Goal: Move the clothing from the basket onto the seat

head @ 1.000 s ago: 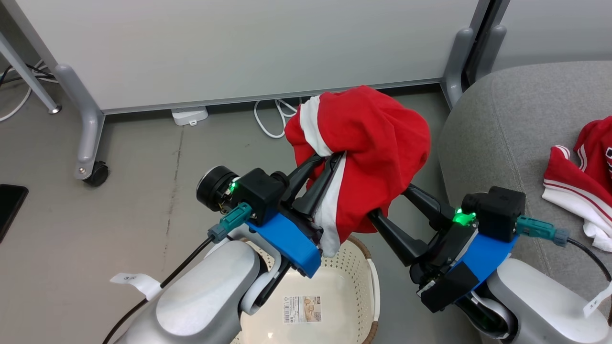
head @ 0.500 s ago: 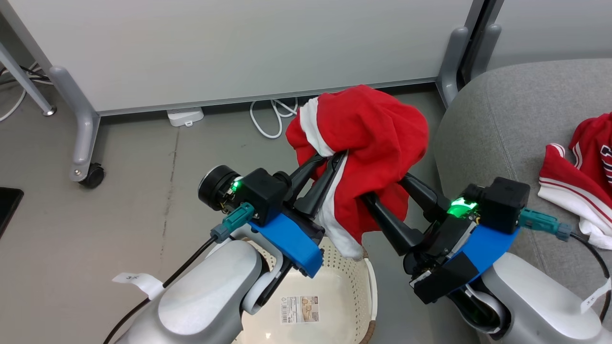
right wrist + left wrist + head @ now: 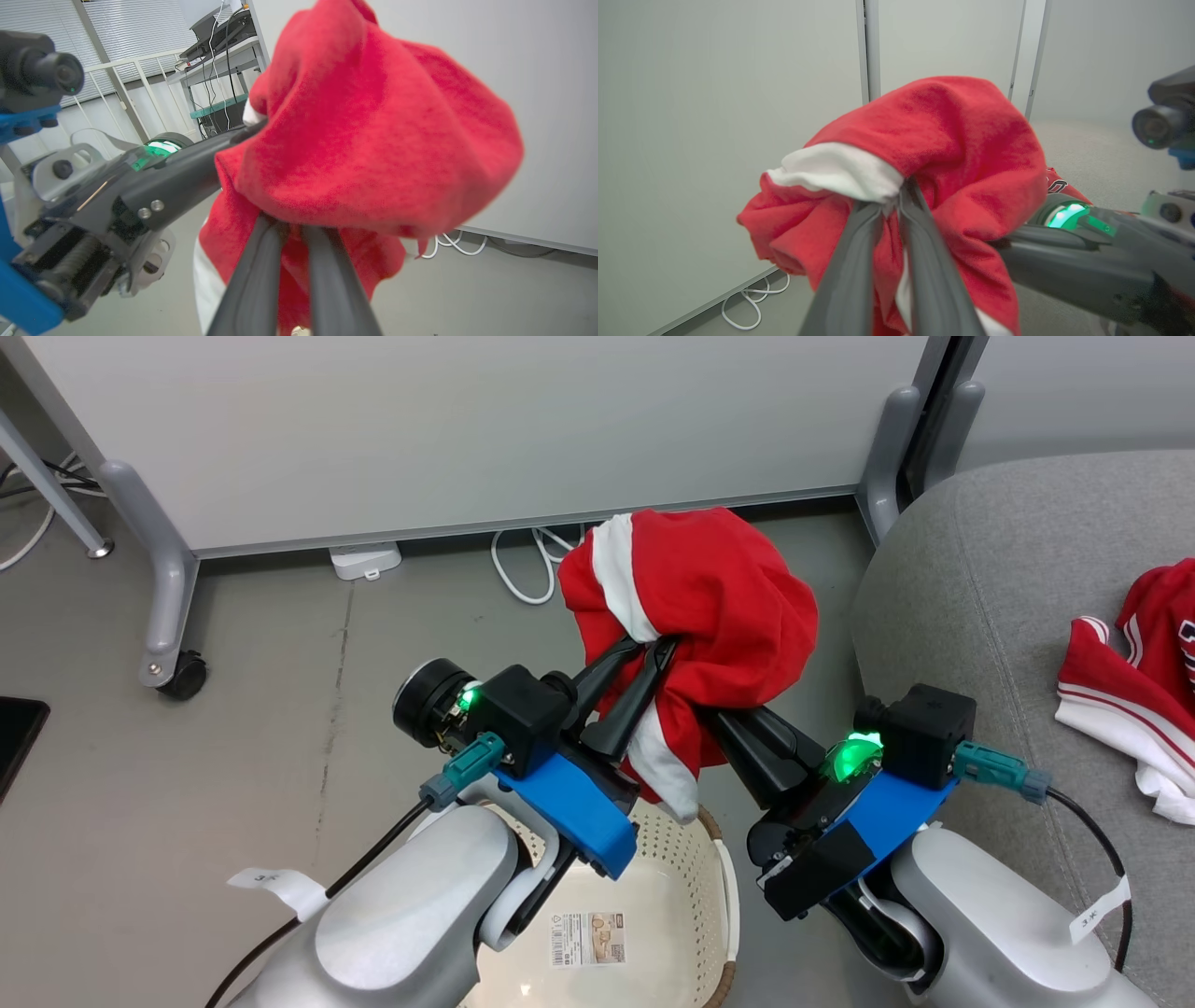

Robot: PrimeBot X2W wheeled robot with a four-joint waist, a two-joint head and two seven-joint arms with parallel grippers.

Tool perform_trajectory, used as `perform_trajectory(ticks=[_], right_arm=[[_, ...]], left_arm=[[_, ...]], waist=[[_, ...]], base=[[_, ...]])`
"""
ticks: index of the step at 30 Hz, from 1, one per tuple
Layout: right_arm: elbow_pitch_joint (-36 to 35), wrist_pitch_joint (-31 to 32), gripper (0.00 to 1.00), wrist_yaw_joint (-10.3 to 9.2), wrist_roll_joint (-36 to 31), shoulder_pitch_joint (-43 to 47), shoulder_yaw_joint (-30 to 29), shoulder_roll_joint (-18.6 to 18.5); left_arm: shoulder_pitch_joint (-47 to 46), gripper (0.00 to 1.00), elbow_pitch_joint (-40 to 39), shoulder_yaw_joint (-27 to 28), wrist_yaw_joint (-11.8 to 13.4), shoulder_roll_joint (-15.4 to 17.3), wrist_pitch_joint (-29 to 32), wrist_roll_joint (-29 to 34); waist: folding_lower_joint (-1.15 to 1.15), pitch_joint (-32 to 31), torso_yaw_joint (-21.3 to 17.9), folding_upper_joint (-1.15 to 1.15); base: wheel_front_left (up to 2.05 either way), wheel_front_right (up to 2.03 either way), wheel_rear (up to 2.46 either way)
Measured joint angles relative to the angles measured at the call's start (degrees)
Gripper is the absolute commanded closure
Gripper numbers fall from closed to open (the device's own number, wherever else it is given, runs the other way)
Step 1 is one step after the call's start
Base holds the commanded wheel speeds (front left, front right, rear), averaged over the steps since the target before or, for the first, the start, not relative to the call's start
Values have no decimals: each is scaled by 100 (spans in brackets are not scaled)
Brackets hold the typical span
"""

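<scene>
Now 2 grips hold. Our right gripper (image 3: 293, 229), whose jaws stood wide around a lower fold a second ago, has closed on the red garment (image 3: 709, 588). It joins our left gripper (image 3: 653, 649), clamped on the bunched cloth beside the white stripe. We hold the garment aloft, clear of the basket (image 3: 653, 868), which sits below the grippers; the part of its floor that shows bears only a label (image 3: 588, 938). To our right lies the grey seat (image 3: 990, 579), where the other garment (image 3: 1134, 663) already rests. We judge the lift done and the carry to the seat next. The white edge hanging just above the basket rim could snag.
</scene>
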Motion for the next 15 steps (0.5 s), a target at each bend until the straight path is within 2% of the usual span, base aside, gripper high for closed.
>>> perform_trajectory(ticks=[15], right_arm=[[0,0,100,0,-37,13,-103,9]], left_arm=[[-43,100,25,-24,11,5,-45,-23]], waist=[[0,17,-36,0]], base=[[0,0,0]])
